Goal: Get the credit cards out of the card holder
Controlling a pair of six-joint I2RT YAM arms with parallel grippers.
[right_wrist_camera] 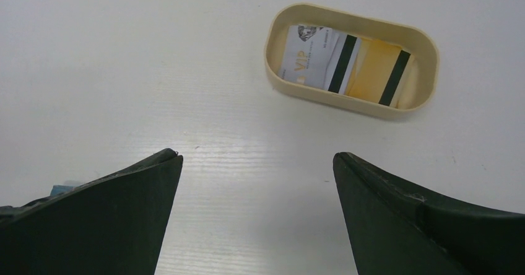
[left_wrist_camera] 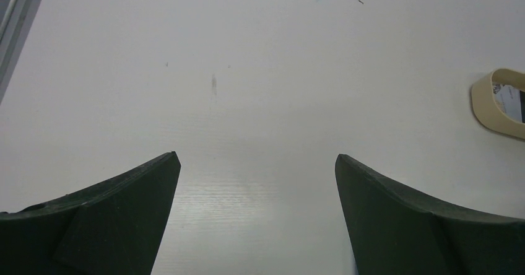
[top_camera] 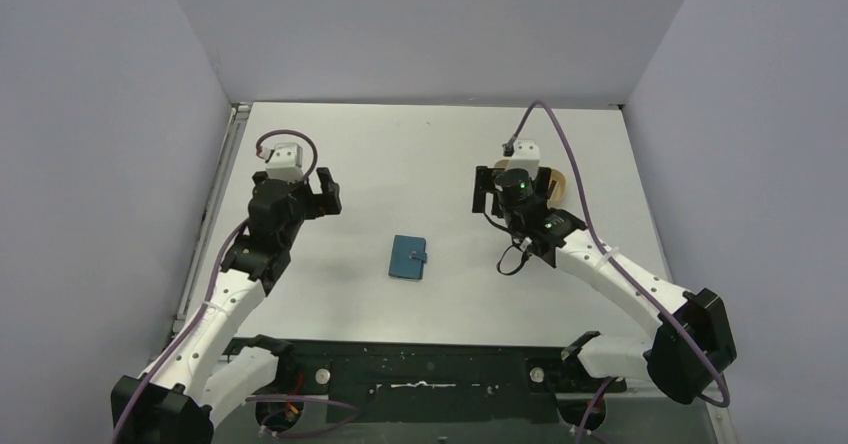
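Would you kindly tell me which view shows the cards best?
The right wrist view: the cards lie exposed in the tray, stripes and print clear. The left wrist view catches only a sliver of them at its right edge. In the top view the right arm covers most of the tray, and only a bit of a card shows.

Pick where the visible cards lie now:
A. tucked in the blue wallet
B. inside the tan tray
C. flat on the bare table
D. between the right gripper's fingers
B: the right wrist view shows the cards lying overlapped inside the tray, while the wallet sits apart on the table between the arms.
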